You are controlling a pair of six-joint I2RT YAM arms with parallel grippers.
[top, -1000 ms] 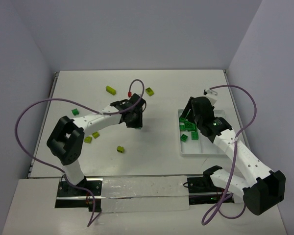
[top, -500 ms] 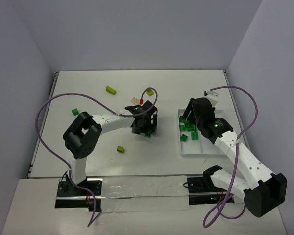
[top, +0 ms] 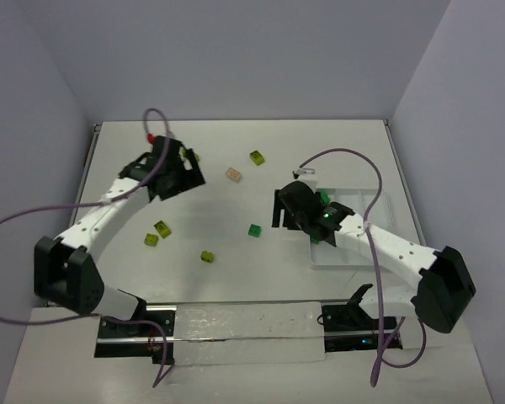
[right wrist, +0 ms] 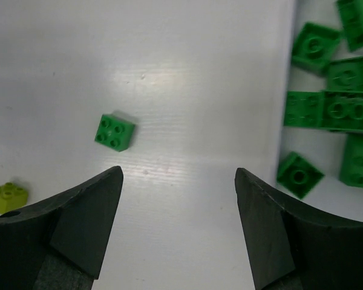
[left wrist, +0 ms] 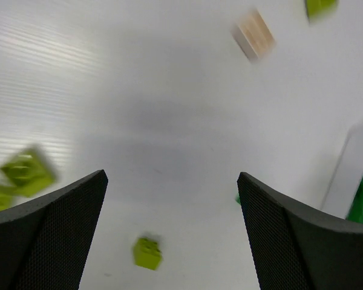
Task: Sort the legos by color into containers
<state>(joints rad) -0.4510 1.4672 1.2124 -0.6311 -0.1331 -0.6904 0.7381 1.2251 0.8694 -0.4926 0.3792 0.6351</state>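
From overhead, my left arm (top: 101,215) rose from its elbow at the lower left of the frame and reached up and rightward. It ended at the upper left in the left gripper (top: 183,175), which was tilted downward. Its wrist view showed both fingers (left wrist: 48,235) spread wide at the bottom corners, with nothing between them. My right arm (top: 396,248) stretched from the lower right toward the centre, ending in the right gripper (top: 283,210). Its jaws also stood parted and empty in its own wrist view.
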